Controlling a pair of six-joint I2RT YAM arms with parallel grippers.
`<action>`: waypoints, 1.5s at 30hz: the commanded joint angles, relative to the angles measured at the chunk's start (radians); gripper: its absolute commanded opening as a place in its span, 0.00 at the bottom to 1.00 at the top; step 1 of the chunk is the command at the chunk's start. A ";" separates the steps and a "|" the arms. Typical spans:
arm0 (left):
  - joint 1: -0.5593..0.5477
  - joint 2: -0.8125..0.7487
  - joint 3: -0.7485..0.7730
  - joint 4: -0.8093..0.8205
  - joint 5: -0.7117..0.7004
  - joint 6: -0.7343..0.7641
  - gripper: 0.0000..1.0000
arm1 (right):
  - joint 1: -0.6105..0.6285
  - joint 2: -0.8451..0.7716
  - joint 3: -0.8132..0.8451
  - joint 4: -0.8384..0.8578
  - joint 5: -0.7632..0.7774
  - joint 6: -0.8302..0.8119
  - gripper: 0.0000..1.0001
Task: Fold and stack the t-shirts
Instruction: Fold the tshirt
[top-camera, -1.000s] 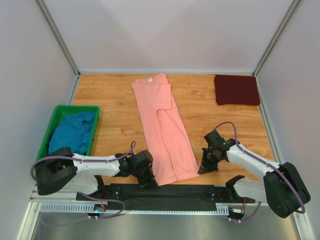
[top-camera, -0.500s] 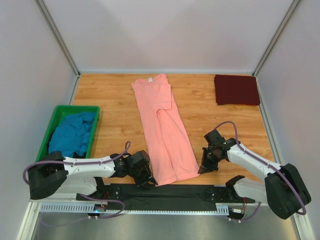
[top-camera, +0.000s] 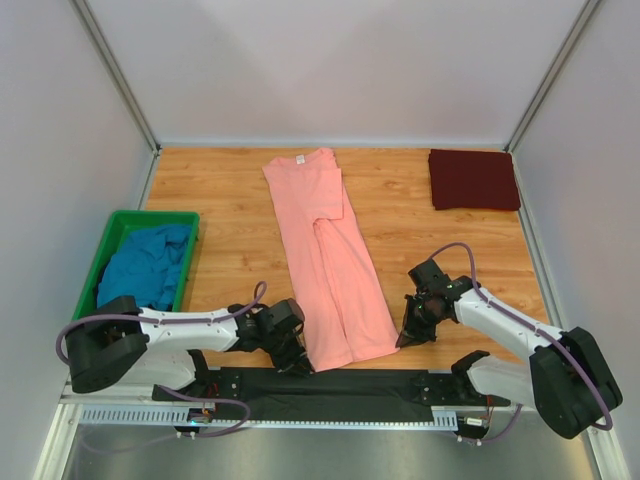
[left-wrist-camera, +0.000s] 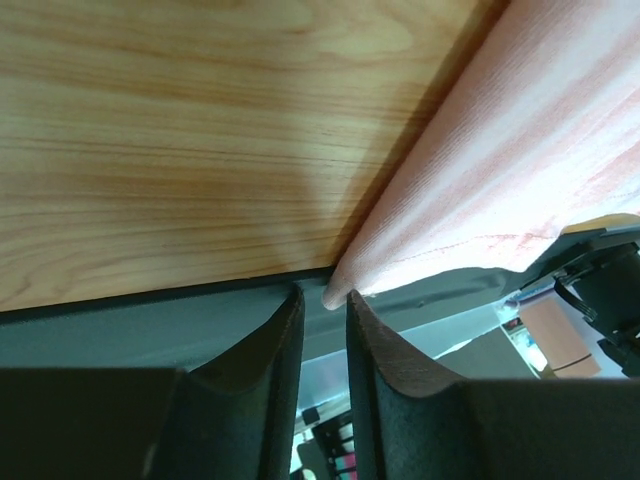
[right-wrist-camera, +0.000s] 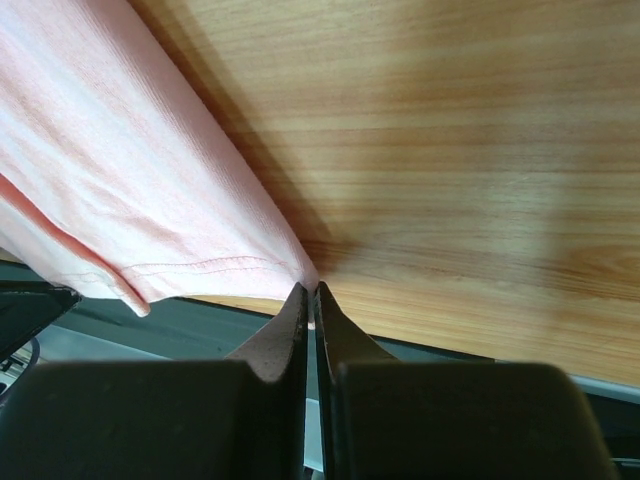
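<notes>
Soft matt cloth t-shirt (top-camera: 330, 260); smooth, lightly glossy wood-grain table (top-camera: 220, 200).

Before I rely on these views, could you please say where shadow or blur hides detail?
Top external view: evenly lit and sharp, no glare. Left wrist view: the left gripper is a dark foreground shape, and the salmon-pink t-shirt shades the table beside it. Right wrist view: a similar shadow edges the hem.

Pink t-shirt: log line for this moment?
pink t-shirt flat, folded lengthwise | left tool open at left hem corner | right tool shut at right hem corner
</notes>
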 joint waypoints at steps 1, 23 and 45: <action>0.016 0.040 0.023 -0.029 -0.060 0.029 0.28 | -0.001 -0.018 0.022 -0.014 -0.007 0.013 0.01; 0.281 0.057 0.225 -0.204 0.038 0.197 0.00 | -0.001 0.182 0.409 -0.187 0.071 -0.098 0.00; 0.760 0.567 0.940 -0.572 0.038 0.702 0.00 | -0.114 1.077 1.547 -0.491 0.046 -0.300 0.00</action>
